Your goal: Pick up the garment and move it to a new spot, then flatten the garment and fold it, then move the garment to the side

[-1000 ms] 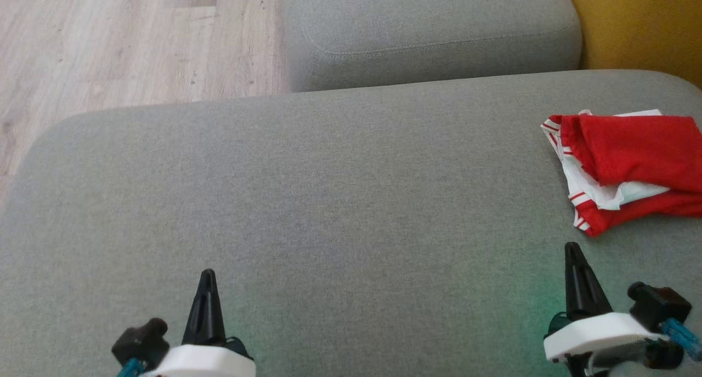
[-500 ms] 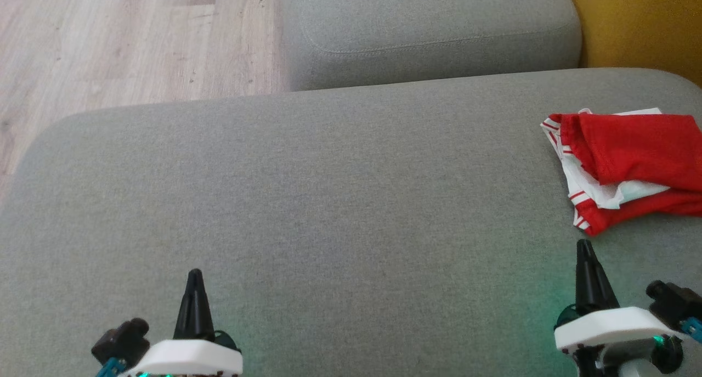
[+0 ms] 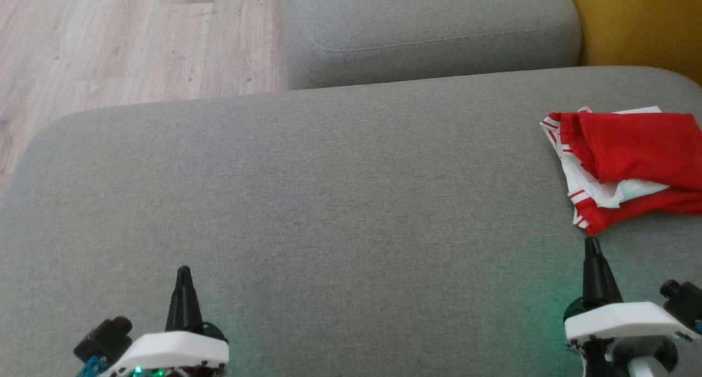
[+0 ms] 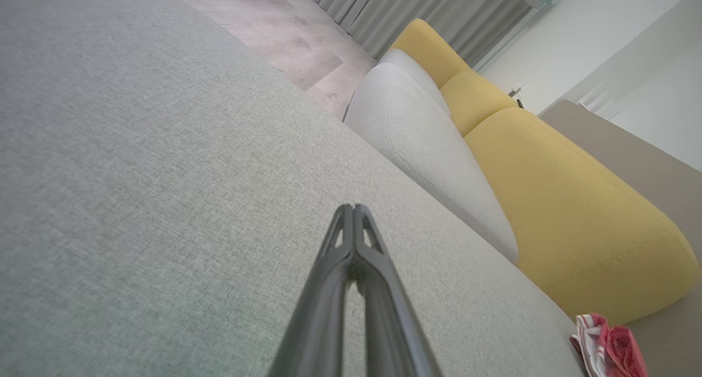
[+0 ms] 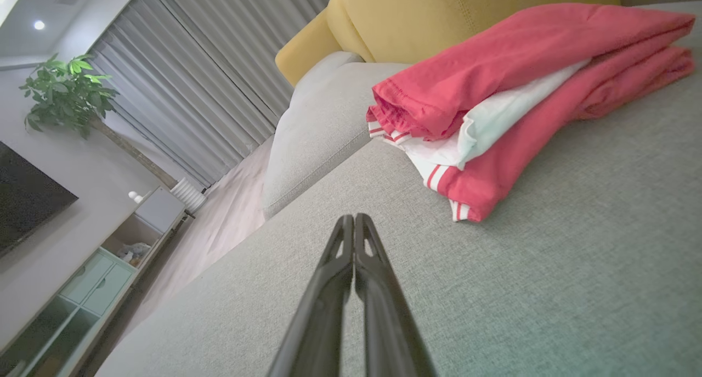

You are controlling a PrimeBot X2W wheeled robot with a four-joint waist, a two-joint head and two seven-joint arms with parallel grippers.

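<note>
On the head camera I see the folded red-and-white garment (image 3: 625, 157) at the far right of the grey cushion (image 3: 329, 201), my left gripper (image 3: 184, 271) low on the left and my right gripper (image 3: 591, 244) low on the right, its tip just short of the garment's near corner. On the left wrist camera my fingers (image 4: 324, 300) are pressed together over the cushion, the garment small at the lower right. On the right wrist camera they are likewise together, empty, with the garment close ahead.

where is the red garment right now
In the head view the garment lies at the right edge of the grey cushion, just ahead of the right gripper and near the yellow cushion.
</note>
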